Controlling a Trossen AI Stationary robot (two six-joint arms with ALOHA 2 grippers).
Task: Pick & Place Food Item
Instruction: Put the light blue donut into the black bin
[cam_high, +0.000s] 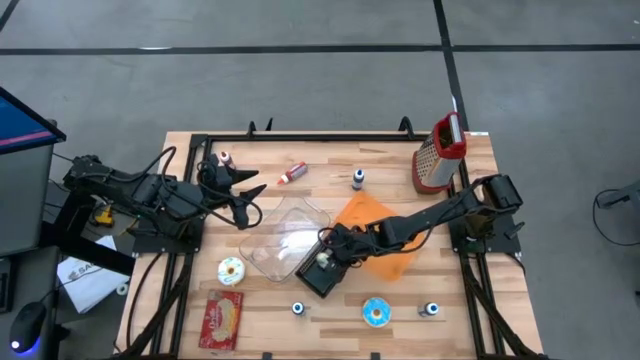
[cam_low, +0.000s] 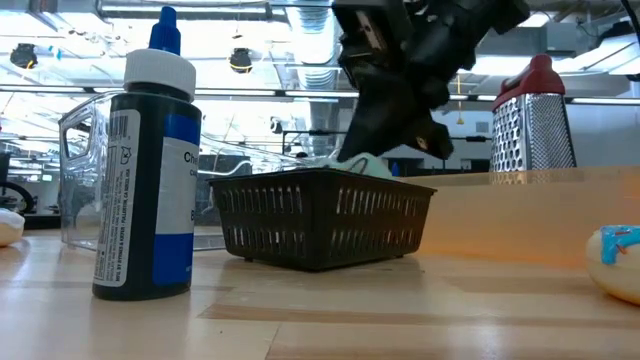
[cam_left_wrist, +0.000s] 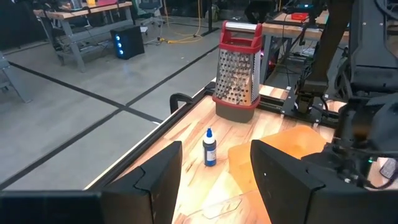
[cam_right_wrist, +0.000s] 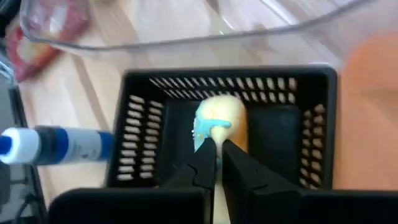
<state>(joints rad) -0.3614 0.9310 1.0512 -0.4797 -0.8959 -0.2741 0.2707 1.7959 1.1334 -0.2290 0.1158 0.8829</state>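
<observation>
A black slotted basket (cam_high: 320, 272) (cam_right_wrist: 224, 134) stands near the table's middle, beside a clear plastic tub (cam_high: 285, 240). In it lies a pale yellow food item with blue icing (cam_right_wrist: 221, 121), whose top shows above the basket's rim (cam_low: 365, 165). My right gripper (cam_right_wrist: 217, 149) (cam_high: 335, 250) reaches slanting down into the basket, shut at the item's near edge. My left gripper (cam_left_wrist: 217, 149) (cam_high: 245, 200) waits open above the table's left part, with nothing between its fingers. My right gripper has its two fingertips (cam_right_wrist: 208, 152) closed together at the food item's iced near edge (cam_right_wrist: 211, 129), coming from above and slanting down. Whether a thin part is pinched or only touched cannot be told. The item rests inside the basket.
An orange plastic tub lies under my right arm. A red-topped grater (cam_high: 438, 155) stands far right. Small bottles (cam_high: 357, 180) (cam_low: 150, 170), two more iced rounds (cam_high: 231, 270) (cam_high: 376, 312) and a red packet (cam_high: 222, 318) are spread over the table.
</observation>
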